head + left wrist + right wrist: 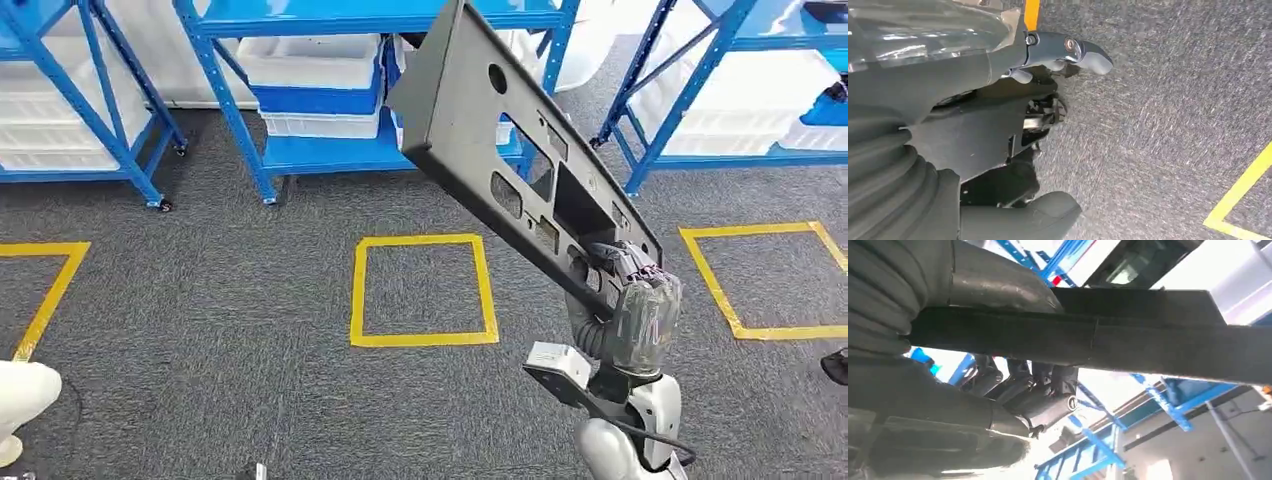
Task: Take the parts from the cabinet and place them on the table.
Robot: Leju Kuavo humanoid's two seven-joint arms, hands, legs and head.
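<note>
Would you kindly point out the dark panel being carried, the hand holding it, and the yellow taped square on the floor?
dark grey panel (470,110), head view, on its flat face near the round hole.
right hand (640,300), head view, on its middle.
yellow taped square (420,240), head view, on its far tape edge.
</note>
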